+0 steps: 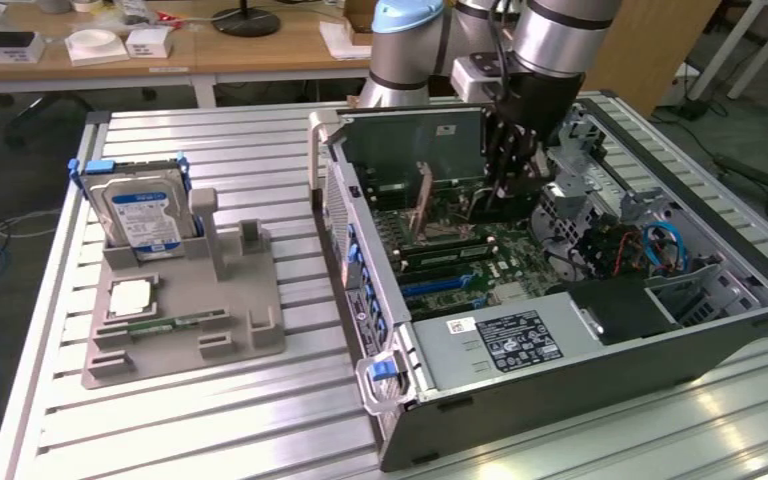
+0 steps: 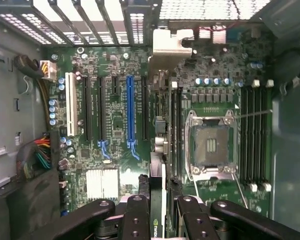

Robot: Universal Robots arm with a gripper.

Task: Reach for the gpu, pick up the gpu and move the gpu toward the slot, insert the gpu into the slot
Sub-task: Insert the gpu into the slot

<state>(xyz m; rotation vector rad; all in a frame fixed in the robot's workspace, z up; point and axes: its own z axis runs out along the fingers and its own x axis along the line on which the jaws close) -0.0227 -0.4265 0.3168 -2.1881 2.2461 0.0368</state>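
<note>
In the wrist view the gpu (image 2: pixel 158 125) hangs edge-on as a thin dark sliver, its pale metal end bracket (image 2: pixel 167 42) toward the case's vented back wall. My gripper (image 2: pixel 158 202) is shut on the card's upper edge, with a black finger (image 2: pixel 136 215) on each side of it. The card runs along the motherboard (image 2: pixel 115 125), parallel to the expansion slots, between the blue slot (image 2: pixel 130 107) and the CPU socket (image 2: pixel 210 142). I cannot tell whether its lower edge touches a slot. In the exterior view the gripper (image 1: pixel 502 195) reaches down into the open computer case (image 1: pixel 558 345).
Beside the case on the exterior view's left, a grey holder (image 1: pixel 184 300) carries a blue-labelled hard drive (image 1: pixel 144 215), a small green memory stick (image 1: pixel 171 322) and a square chip (image 1: pixel 131 295). Cable bundles (image 2: pixel 37 152) and the case walls hem in the board. A desk (image 1: pixel 224 50) stands behind.
</note>
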